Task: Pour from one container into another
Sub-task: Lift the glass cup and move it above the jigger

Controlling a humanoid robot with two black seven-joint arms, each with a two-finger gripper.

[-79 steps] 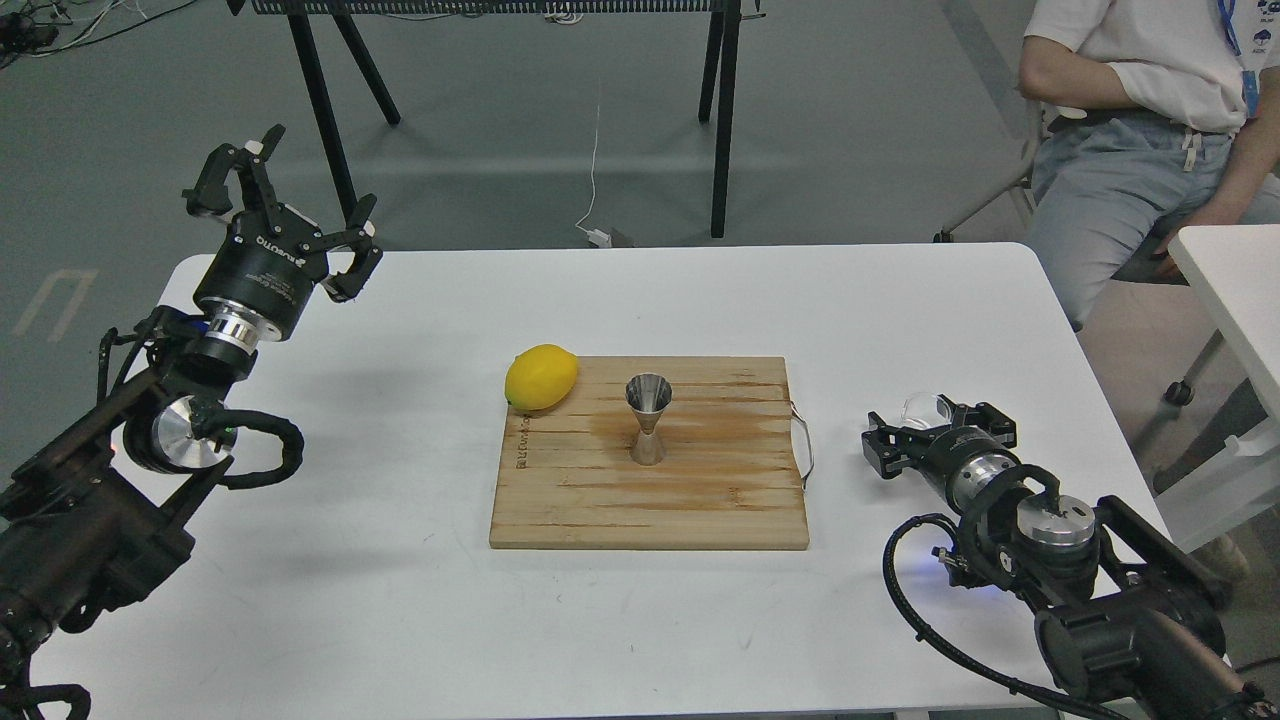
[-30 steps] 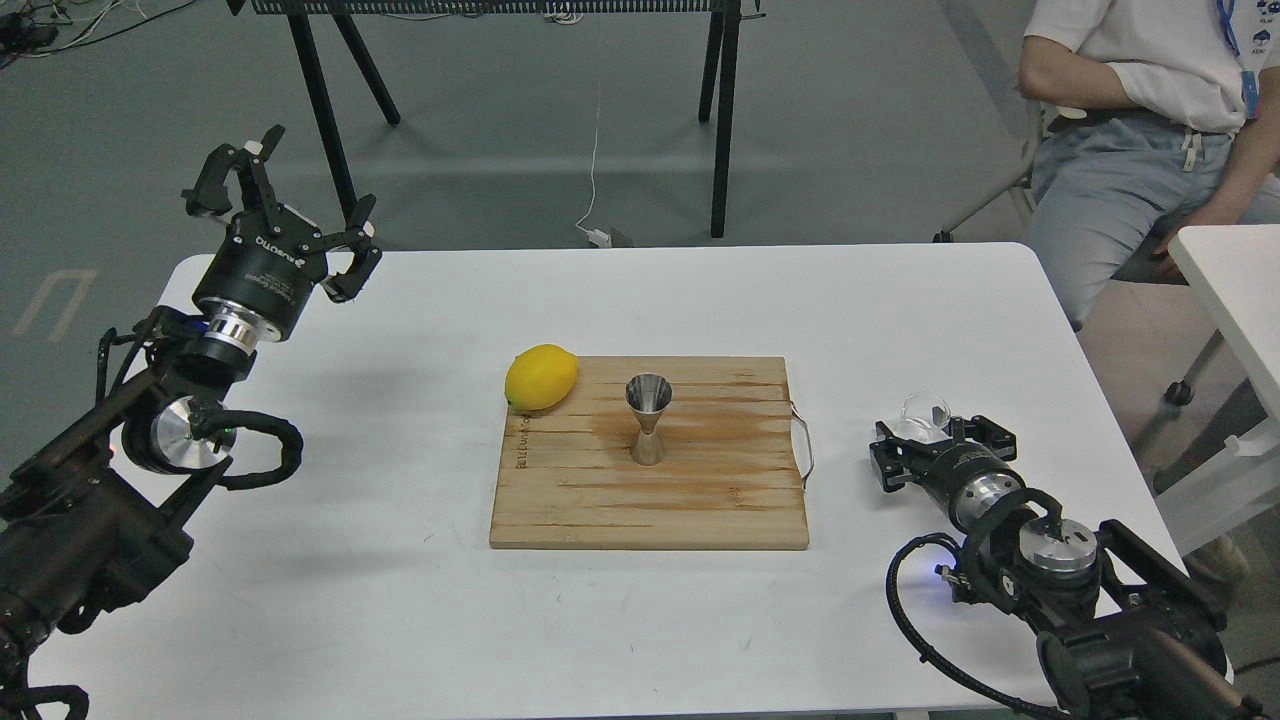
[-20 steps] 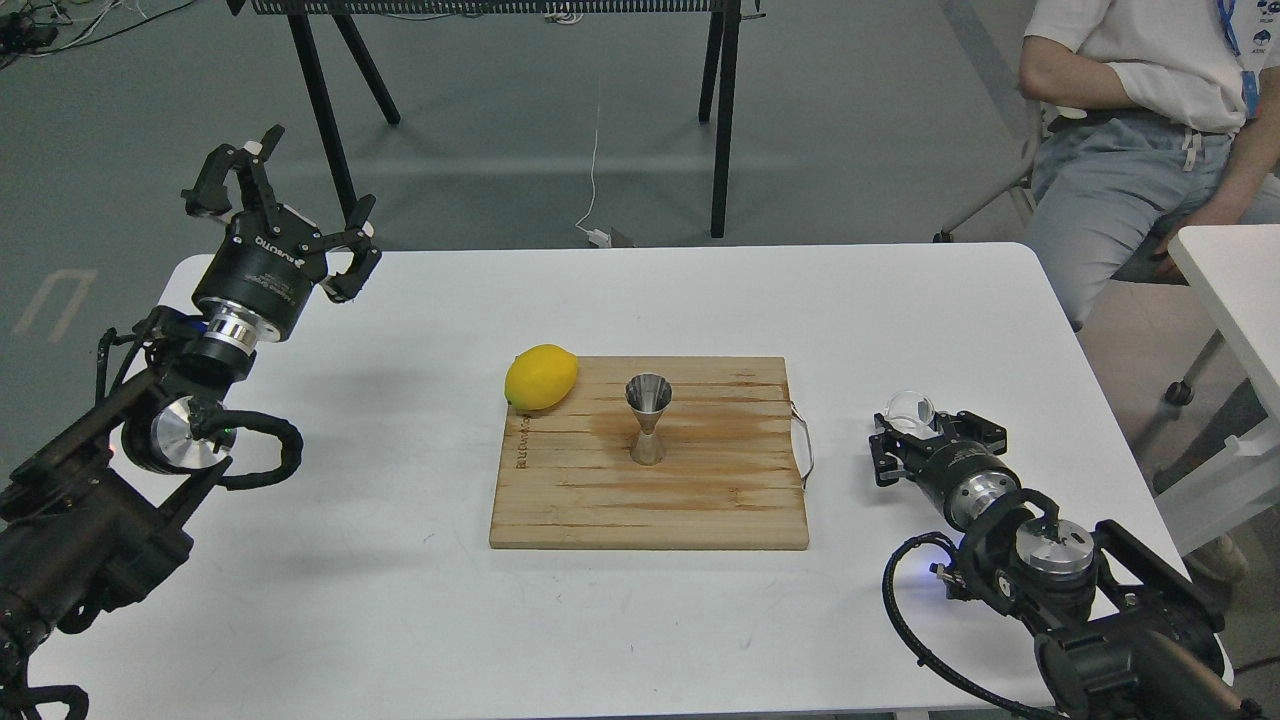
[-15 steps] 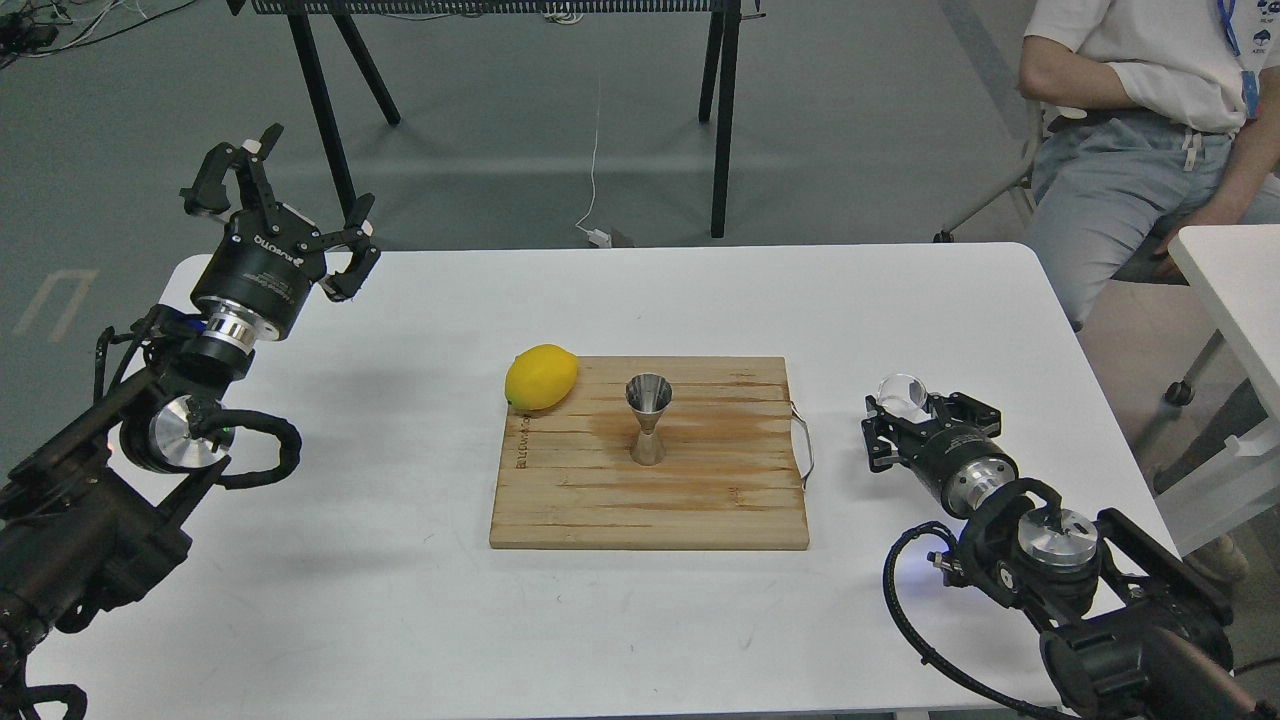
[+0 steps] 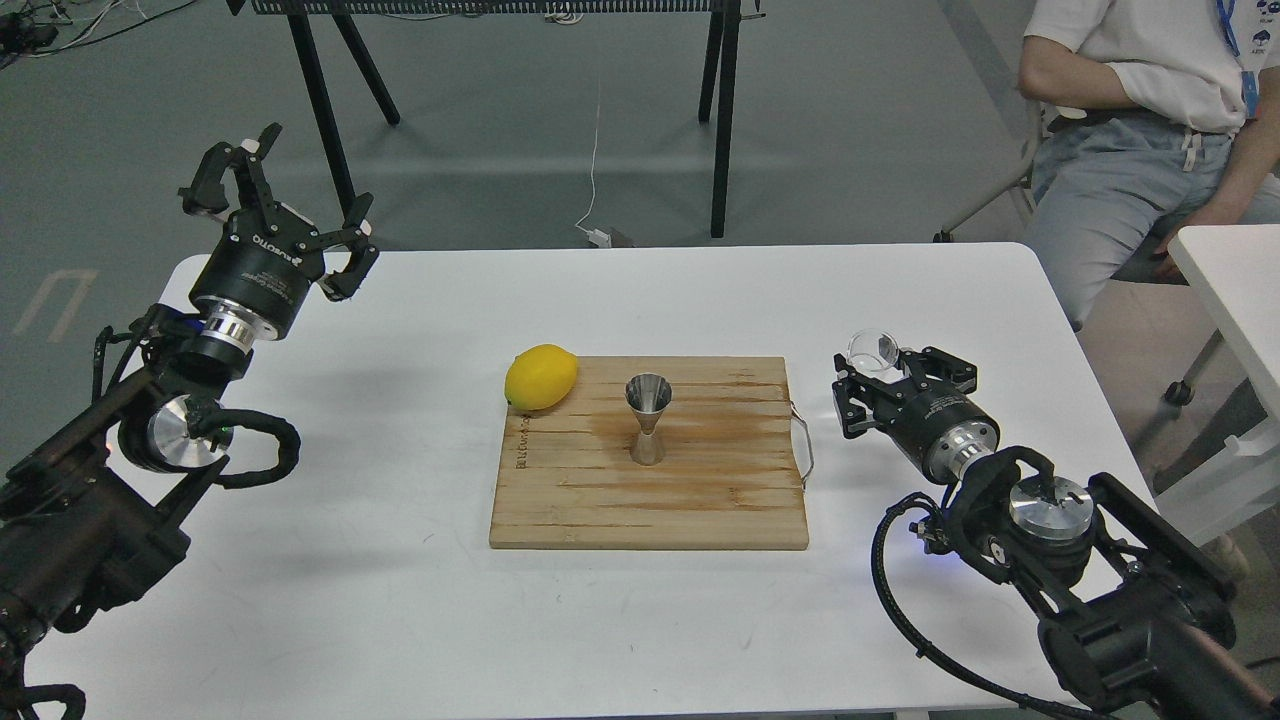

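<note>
Item one, the white worktop (image 5: 350, 600), which carries everything I list below; a seated person (image 5: 1150, 120) is beyond its far right corner. Item two, my two black arms: the left one comes in low on the left and rises to its left hand (image 5: 285, 215), which hangs above the far left corner of the worktop with its fingers spread wide, released and grasping nothing. The right arm lies along the near right side and ends in my right hand (image 5: 880, 375), raised just off the worktop to the right of the board, its fingers clenched around the glass beaker (image 5: 873, 351), which sits at the fingertips with its open mouth tipped toward the far side. Item three, the wooden cutting board (image 5: 650, 500), flat in the middle of the worktop, a thin wire loop at its right edge. Item four, a yellow lemon (image 5: 541, 376), resting on the board's far left corner and overhanging it. Item five, the steel jigger (image 5: 648, 418), upright near the board's middle, just right of the lemon and well apart from the beaker
</note>
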